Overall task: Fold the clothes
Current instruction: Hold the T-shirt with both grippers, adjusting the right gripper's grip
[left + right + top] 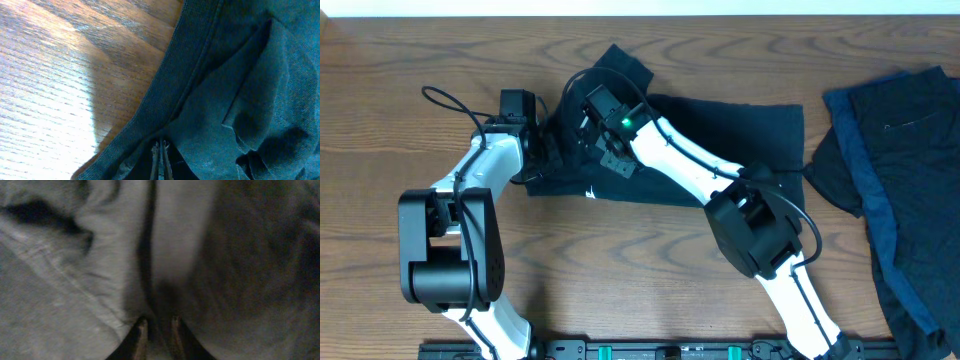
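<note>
- Dark T-shirt [720,120] lies folded into a long band at the middle of the table [400,60], with a small white label [590,192] at its near edge
- Left gripper [160,155] is clenched on its hem
- Right gripper [159,330] is closing on a raised crease of the same cloth
- Dark and blue clothes [910,150] are heaped at the right edge

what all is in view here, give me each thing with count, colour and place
dark garment: one, navy-black, spread at the table's middle
white label: one, white, near edge of the dark garment, left end
blue piece: one, brighter blue, right edge of the table
dark pieces: count unclear, navy-black, under and beside the blue piece
table: one, brown wood, under everything
rail: one, black with green marks, near edge
left gripper: one, black, shut on the dark garment's left end
right gripper: one, black, closing on a fold of the dark garment
</note>
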`<control>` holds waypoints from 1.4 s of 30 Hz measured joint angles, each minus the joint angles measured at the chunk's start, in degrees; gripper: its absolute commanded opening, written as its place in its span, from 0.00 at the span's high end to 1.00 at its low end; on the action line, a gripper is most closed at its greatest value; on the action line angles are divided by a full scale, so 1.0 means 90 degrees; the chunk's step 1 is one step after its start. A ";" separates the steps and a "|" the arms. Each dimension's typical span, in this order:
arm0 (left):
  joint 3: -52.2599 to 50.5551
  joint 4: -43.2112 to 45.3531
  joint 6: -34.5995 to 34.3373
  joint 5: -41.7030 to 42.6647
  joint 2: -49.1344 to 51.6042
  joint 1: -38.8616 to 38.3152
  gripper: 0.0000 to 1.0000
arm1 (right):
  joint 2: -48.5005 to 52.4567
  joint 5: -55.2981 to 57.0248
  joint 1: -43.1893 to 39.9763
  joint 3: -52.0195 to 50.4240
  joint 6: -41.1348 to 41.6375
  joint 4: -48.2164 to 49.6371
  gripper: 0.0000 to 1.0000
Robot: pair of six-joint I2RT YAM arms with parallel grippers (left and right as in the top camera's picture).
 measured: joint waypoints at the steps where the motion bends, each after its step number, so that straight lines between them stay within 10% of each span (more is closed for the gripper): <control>1: 0.0000 -0.0002 -0.0002 0.0000 0.0000 0.0000 0.93 | 0.0000 0.0007 -0.0022 0.0000 0.0036 0.0017 0.96; 42: 0.0000 0.0000 0.0000 0.0000 0.0000 -0.0002 0.93 | 0.0000 -0.1035 -0.0109 0.0165 0.0459 -0.0165 0.73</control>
